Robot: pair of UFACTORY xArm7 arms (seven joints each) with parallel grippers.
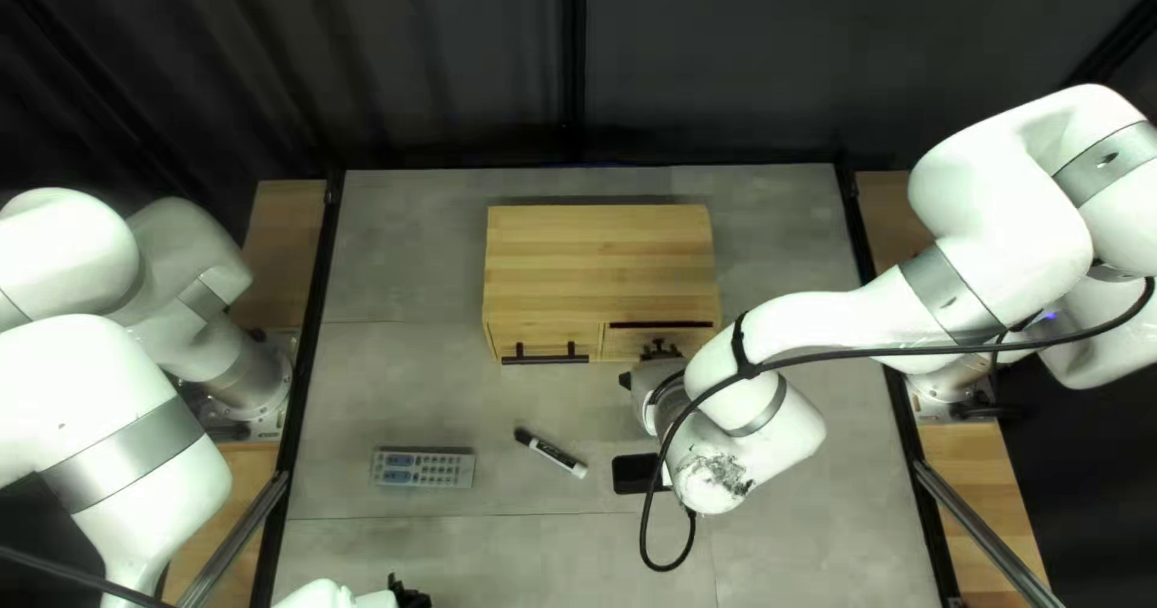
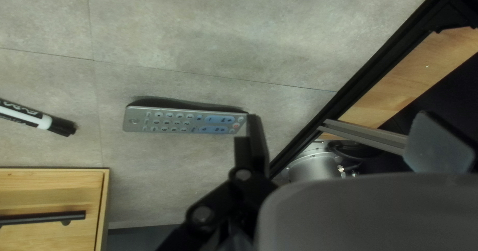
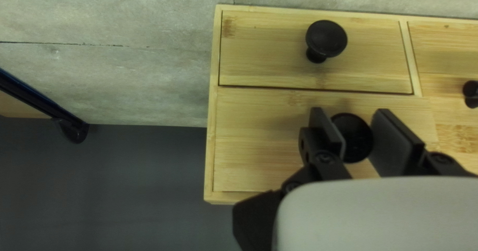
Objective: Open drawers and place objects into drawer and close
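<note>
The gray table (image 1: 398, 271) carries a wooden cabinet (image 1: 597, 247), a remote control (image 1: 422, 470), a marker (image 1: 554, 453) and a flat black object (image 1: 632, 474).

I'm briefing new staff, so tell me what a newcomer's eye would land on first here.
Probably the bulky white right arm, reaching in from the right of the top left view, its black two-fingered claw gripping a round black knob. Next, the pale wooden drawer cabinet, toward the table's far edge. Then the flat grey remote with blue buttons and black-and-white marker, lying nearer than the cabinet.
</note>
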